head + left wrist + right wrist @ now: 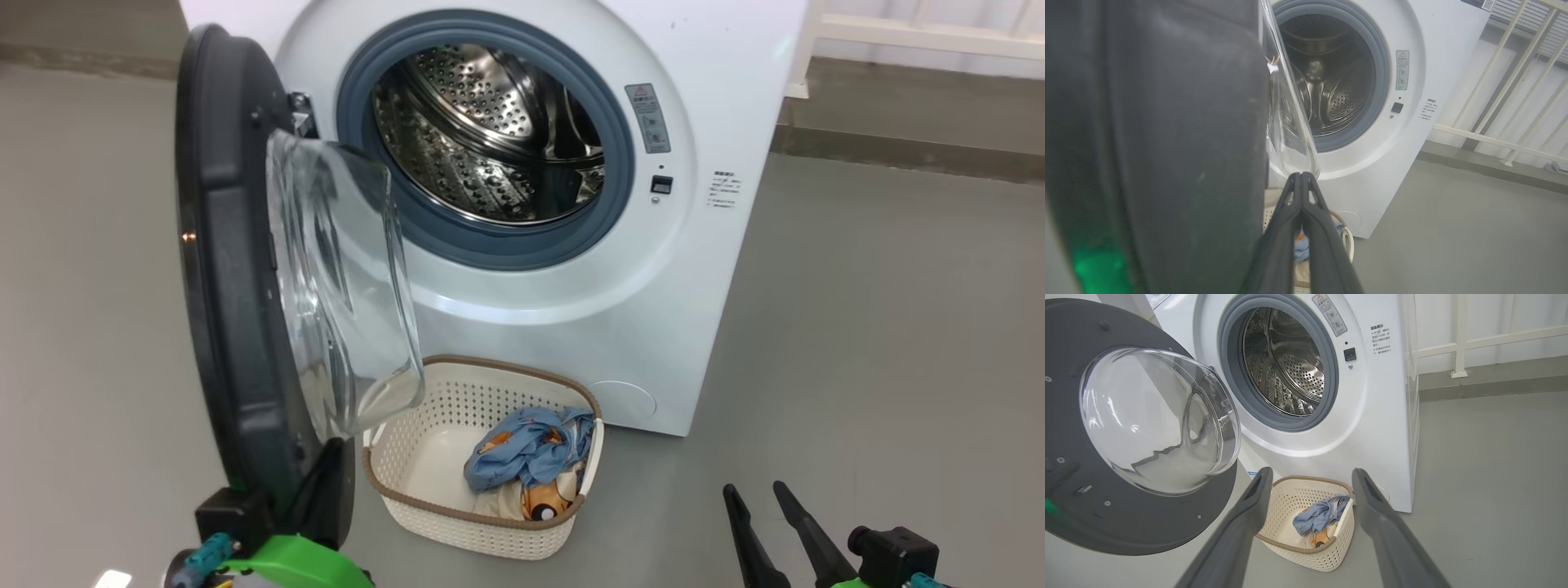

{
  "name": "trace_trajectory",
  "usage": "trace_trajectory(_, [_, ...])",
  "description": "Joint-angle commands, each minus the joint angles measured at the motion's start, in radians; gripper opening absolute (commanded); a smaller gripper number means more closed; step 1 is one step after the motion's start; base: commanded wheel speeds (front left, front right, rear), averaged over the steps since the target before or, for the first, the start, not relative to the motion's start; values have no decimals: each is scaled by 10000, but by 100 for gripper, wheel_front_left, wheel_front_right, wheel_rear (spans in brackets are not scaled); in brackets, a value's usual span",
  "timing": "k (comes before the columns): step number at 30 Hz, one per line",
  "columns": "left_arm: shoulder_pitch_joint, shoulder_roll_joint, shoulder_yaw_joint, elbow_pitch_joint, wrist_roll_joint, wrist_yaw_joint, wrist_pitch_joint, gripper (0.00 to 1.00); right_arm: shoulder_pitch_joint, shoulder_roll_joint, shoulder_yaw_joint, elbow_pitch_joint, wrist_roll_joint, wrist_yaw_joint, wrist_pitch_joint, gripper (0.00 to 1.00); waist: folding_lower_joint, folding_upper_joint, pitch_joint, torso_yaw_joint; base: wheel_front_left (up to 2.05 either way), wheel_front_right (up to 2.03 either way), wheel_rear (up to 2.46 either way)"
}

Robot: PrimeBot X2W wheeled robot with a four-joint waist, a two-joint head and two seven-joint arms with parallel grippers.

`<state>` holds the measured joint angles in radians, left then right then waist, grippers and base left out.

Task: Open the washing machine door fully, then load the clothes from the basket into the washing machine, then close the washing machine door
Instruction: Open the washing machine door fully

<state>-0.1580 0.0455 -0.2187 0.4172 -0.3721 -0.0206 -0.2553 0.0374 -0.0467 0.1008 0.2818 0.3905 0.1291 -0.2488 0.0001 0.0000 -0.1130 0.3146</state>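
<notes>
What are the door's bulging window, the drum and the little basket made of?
Window: clear glass, possibly hard plastic; glossy, see-through, with sharp reflections. Drum: likely polished steel; mirror shine, punched holes. Basket: moulded cream plastic, matte; regular perforations, brown woven-look rim.

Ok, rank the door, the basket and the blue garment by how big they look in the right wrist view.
1. washing machine door, which also seems nearer the camera
2. basket
3. blue garment

The left gripper point(1301, 176) is clamped closed, the right gripper point(754, 490) spread wide, empty.
</notes>
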Motion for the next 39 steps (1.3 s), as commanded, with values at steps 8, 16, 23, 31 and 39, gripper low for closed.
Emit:
trace_trajectory(8, [-75, 528, 989, -427, 3, 277, -64, 0, -339, -35, 336, -235, 74, 16, -129, 100, -1, 0, 161, 416, 0, 0, 0])
trace_trajectory(16, [-8, 753, 1685, -500, -126, 372, -64, 0, -315, -35, 487, -255, 10, 16, -129, 100, -1, 0, 283, 824, 0, 0, 0])
trace_trajectory(23, [2, 953, 2564, -629, -232, 490, -65, 0, -379, -35, 688, -365, -296, 16, 81, 100, -1, 0, 665, 1045, 0, 0, 0])
trace_trajectory(31, [-282, 1111, 3760, -730, -216, 394, -65, 0, -505, -35, 575, -911, -806, 16, 596, 100, -1, 0, 1534, 1093, 0, 0, 0])
trace_trajectory(39, [-834, 1261, 4578, -604, -138, 152, -65, 0, -647, -63, 431, -1453, -1204, 16, 1055, 100, -1, 0, 2348, 1071, 0, 0, 0])
